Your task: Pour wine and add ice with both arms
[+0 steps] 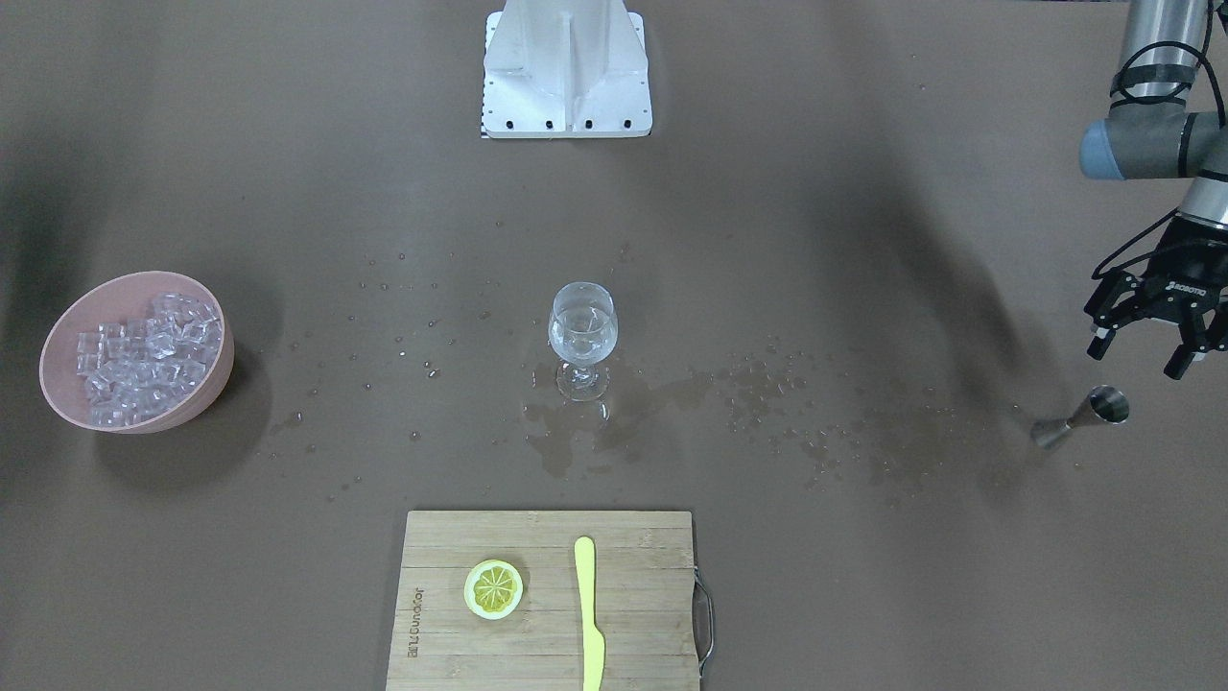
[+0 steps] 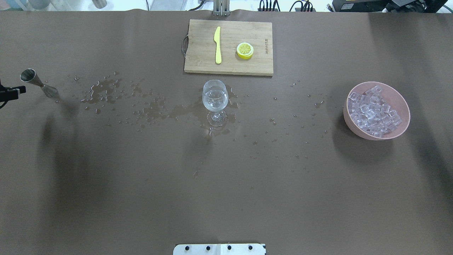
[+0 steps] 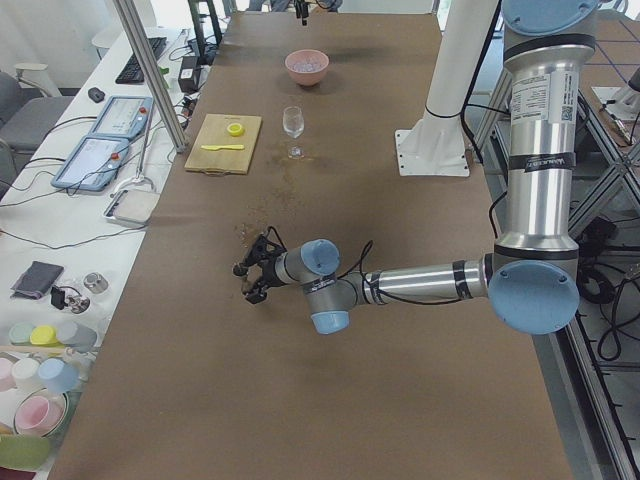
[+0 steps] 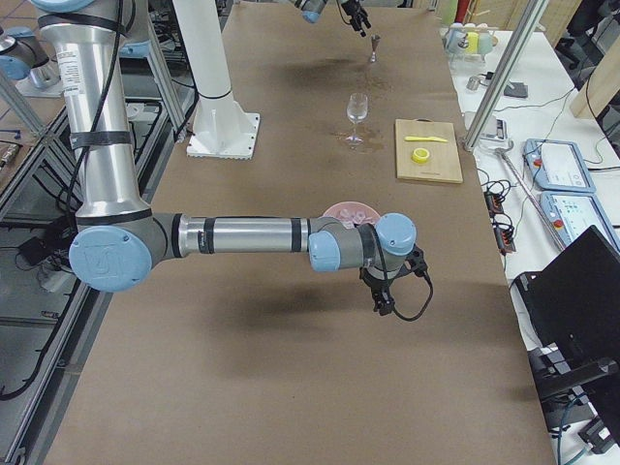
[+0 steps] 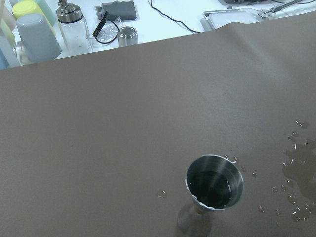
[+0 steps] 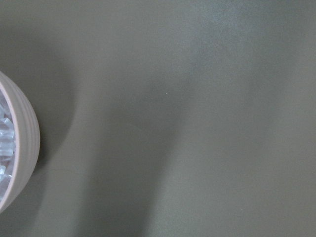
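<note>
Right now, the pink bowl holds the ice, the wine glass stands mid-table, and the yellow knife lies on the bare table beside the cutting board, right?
Not quite. The overhead view shows the yellow knife lying on the cutting board itself, next to the lemon slice. The rest holds: the ice is in the pink bowl and the wine glass stands mid-table.

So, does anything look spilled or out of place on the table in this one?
Yes, clear liquid is spilled: a puddle around the wine glass's foot, a droplet trail running to the jigger, sparser drops toward the ice bowl. Glass and jigger stand upright.
</note>
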`<state>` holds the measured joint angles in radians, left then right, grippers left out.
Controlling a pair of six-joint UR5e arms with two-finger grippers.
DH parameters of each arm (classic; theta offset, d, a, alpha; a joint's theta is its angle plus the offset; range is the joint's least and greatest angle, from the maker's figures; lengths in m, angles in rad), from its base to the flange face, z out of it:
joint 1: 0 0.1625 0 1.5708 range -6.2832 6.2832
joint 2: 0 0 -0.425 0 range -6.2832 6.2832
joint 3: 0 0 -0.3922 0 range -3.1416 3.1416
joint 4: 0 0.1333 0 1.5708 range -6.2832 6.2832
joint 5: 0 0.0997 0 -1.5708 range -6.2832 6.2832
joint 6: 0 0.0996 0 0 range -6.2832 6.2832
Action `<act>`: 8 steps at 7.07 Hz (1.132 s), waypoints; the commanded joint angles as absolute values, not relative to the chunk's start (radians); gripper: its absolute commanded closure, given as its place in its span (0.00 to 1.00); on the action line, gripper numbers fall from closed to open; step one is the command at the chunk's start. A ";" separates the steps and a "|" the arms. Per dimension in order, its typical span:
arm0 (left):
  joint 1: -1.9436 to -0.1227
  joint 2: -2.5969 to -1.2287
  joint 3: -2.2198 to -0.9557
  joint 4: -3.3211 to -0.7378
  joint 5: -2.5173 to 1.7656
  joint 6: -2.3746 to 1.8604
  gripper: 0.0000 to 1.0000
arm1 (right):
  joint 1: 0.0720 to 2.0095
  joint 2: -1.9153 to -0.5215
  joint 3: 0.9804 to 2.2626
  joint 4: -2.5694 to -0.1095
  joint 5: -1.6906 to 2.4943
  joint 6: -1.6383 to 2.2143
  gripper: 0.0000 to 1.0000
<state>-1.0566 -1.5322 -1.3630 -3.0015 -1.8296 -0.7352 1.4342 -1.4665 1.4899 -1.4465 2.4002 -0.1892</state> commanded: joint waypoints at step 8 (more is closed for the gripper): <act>-0.956 -1.590 -1.258 -3.086 -1.684 -0.762 0.02 | 1.427 -1.466 1.488 -1.447 2.410 -0.187 0.00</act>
